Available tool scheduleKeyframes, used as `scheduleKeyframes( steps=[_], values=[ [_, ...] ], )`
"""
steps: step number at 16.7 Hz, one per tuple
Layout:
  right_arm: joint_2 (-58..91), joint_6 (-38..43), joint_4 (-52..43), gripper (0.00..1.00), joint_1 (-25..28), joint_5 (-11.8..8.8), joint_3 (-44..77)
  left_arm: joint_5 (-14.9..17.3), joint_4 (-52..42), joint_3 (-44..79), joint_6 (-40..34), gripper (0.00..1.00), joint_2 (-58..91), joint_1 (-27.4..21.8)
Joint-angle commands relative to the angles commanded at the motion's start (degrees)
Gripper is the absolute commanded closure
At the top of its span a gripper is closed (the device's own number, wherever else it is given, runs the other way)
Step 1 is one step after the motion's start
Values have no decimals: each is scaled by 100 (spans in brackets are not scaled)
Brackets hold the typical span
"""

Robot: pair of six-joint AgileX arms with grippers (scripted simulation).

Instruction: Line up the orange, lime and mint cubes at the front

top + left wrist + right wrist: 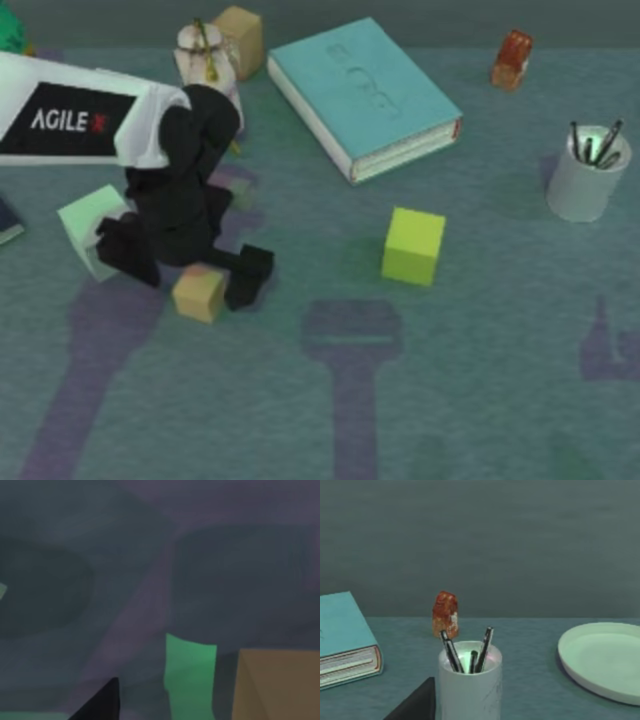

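Note:
The small orange cube lies left of centre, between the two spread black fingers of my left gripper, which is open and low over it. The mint cube stands just left of that gripper, partly hidden under the arm. The lime cube sits alone right of centre. In the left wrist view the orange cube fills a corner beside a green strip, with one dark finger off to the side. My right arm is outside the top view; one of its fingers shows far off-centre, so the gripper is open and holds nothing.
A teal book lies at the back middle, a glossy red-orange object at the back right, and a white pen cup on the right. A tan block and a white tied bundle stand behind the left arm. A pale plate lies beside the cup.

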Motion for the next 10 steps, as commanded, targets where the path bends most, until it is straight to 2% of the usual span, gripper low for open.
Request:
scheduleKeyframes(
  steps=[7, 10],
  values=[
    [0, 0, 0, 0, 0, 0, 0, 0, 0, 0, 0, 98, 0, 0],
    [0, 0, 0, 0, 0, 0, 0, 0, 0, 0, 0, 100, 0, 0]
  ],
)
